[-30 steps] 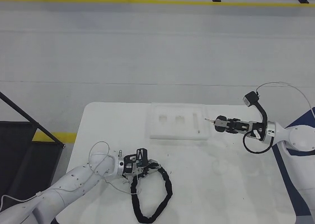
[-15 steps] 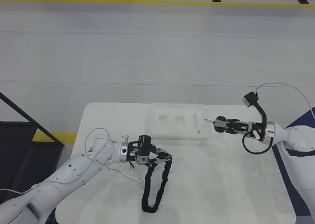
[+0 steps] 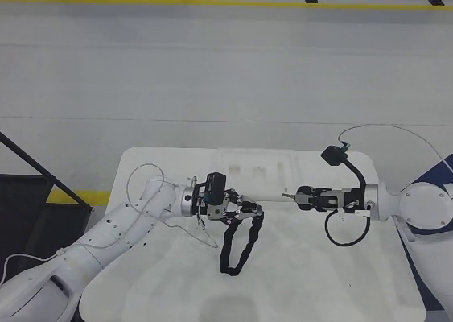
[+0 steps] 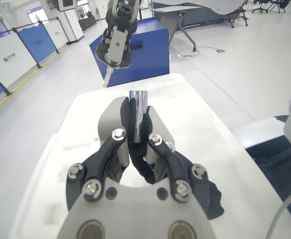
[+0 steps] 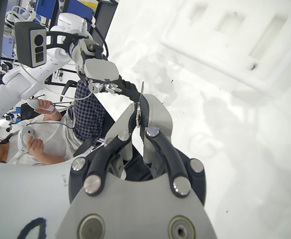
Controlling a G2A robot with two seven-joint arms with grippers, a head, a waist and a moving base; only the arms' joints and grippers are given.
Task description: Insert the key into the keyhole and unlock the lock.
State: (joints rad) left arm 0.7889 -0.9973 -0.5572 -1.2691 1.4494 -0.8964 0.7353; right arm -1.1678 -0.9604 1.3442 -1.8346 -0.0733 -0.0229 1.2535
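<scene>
Over the white surface (image 3: 331, 274), just in front of a foam tray (image 3: 250, 171) with 3 recesses, the robot's 2 arms meet almost tip to tip. The lock's black sleeved loop (image 3: 238, 245) hangs below the left arm as a closed ring. Whether it touches the surface cannot be told. The left end effector (image 4: 136, 111) is clenched on the lock (image 4: 138, 103), holding its chrome cylinder clear of the surface and pointing toward the other arm. The right end effector (image 5: 138, 111) is clamped on the key (image 4: 107, 75), blade outward and aimed at the cylinder's end. In the right wrist view the keyhole (image 5: 93, 88) faces the key. Key and lock are near but apart, with a gap between the blade tip and the cylinder. On this showing, both pick-ups are done and the 2 parts are roughly in line. The fine alignment, the insertion and the unlocking turn are not yet done.
</scene>
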